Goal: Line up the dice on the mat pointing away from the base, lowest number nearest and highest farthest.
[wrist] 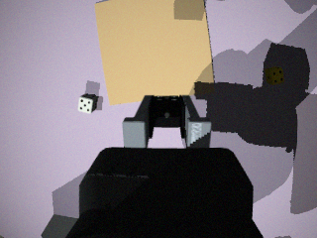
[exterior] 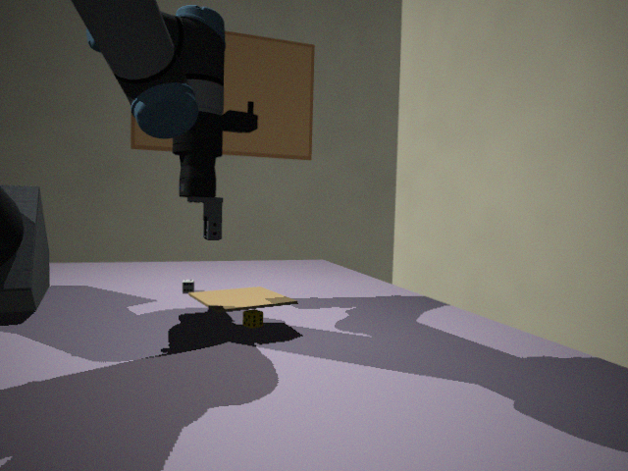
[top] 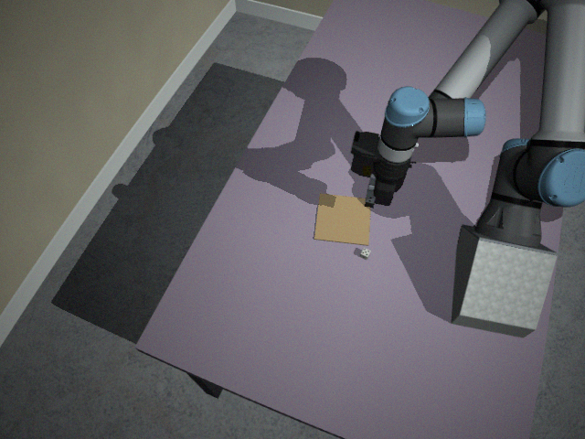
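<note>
End effector (top: 370, 203) (exterior: 212, 236) (wrist: 166, 108): closed narrow, seemingly on dark die (wrist: 166, 116), above surface, near mat (top: 342, 219) (exterior: 243, 297) (wrist: 154, 50). Probably light, stiff, little slippery; best to keep hold on opposite side faces. Farther, beside mat: white die (top: 365, 253) (exterior: 187, 286) (wrist: 87, 104), yellow die (top: 366, 169) (exterior: 252, 318) (wrist: 274, 75).
</note>
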{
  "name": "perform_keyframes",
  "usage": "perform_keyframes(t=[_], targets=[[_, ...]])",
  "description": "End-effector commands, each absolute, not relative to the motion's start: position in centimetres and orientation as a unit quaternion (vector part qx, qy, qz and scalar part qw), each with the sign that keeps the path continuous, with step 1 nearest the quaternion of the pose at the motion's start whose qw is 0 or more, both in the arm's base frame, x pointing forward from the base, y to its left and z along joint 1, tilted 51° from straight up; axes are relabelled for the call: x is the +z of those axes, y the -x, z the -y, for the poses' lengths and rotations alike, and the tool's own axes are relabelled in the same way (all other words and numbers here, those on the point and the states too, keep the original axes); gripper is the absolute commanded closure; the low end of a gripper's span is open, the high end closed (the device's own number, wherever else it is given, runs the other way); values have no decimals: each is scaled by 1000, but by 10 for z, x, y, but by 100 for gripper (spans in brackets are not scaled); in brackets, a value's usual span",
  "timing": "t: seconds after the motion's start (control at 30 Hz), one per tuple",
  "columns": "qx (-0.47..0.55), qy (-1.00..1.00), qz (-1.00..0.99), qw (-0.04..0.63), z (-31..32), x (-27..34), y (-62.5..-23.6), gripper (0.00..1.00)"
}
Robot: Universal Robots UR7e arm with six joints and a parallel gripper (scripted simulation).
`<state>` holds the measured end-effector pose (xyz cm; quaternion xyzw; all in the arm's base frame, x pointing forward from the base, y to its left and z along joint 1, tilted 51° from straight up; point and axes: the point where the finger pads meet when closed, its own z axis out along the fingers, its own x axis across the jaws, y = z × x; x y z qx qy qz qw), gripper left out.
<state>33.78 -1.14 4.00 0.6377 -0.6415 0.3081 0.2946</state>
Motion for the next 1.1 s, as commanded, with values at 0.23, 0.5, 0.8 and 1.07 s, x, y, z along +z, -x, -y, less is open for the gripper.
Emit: perform_keyframes(t=[0.23, 0.5, 0.8, 1.07], targets=[[316, -623, 655, 289, 0, 26, -341, 60], [316, -623, 655, 289, 0, 26, -341, 60], [316, -623, 655, 289, 2, 24, -341, 60], [316, -623, 655, 289, 9, 19, -341, 60]])
